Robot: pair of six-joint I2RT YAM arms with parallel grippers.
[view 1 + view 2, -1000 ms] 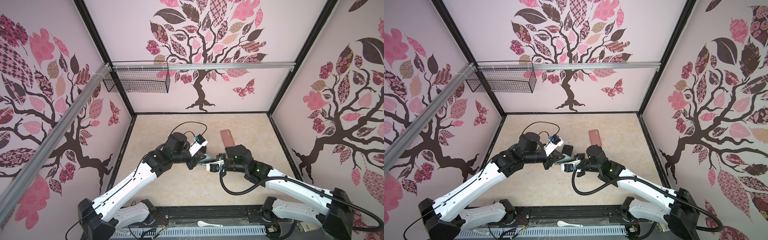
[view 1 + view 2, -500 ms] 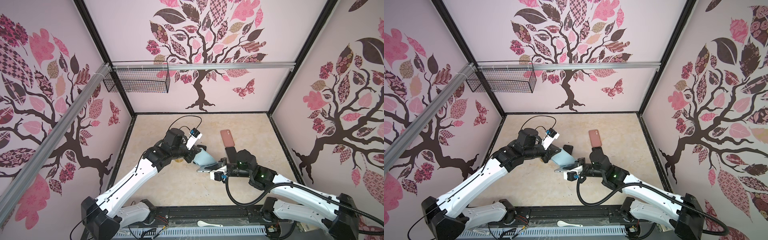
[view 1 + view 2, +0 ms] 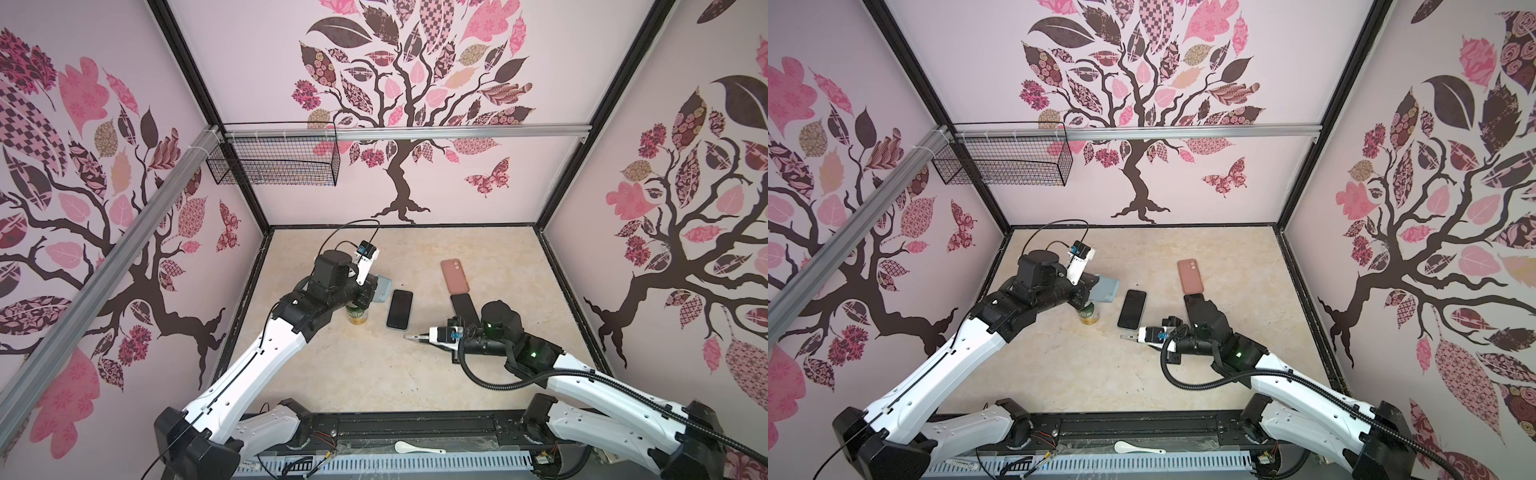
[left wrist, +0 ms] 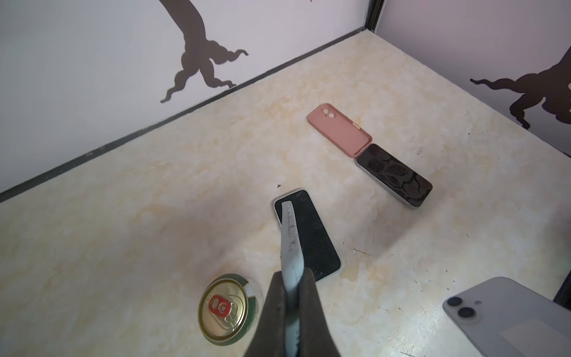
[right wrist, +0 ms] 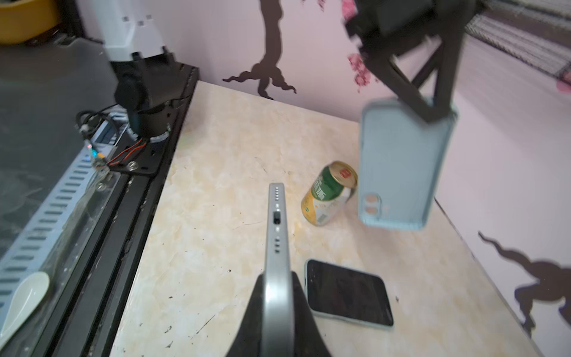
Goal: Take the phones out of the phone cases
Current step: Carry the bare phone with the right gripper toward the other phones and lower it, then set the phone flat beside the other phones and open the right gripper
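My left gripper point(image 3: 369, 291) point(image 4: 292, 296) is shut on the rim of the empty light-blue phone case point(image 3: 383, 288) point(image 3: 1105, 289) point(image 5: 398, 163). It holds the case in the air above a can, and the left wrist view shows the case edge-on point(image 4: 289, 235). My right gripper point(image 3: 426, 337) point(image 5: 276, 296) is shut on the silver phone point(image 3: 412, 337) point(image 3: 1128, 337) point(image 5: 276, 228), held on its edge above the table at the front right. The phone is fully out of the case. Its back with two lenses point(image 4: 506, 318) shows in the left wrist view.
A green-and-gold can point(image 3: 357, 316) point(image 5: 329, 193) stands under the left gripper. A dark-screened phone in a pale case point(image 3: 400, 309) lies mid-table. A pink case point(image 3: 455, 276) and a dark phone point(image 3: 463, 307) lie behind the right arm. A wire basket point(image 3: 274, 166) hangs on the back wall.
The two grippers were together at the middle and have drawn apart. The case has come off the phone and gone back-left with the left gripper. The right gripper kept hold of the phone.
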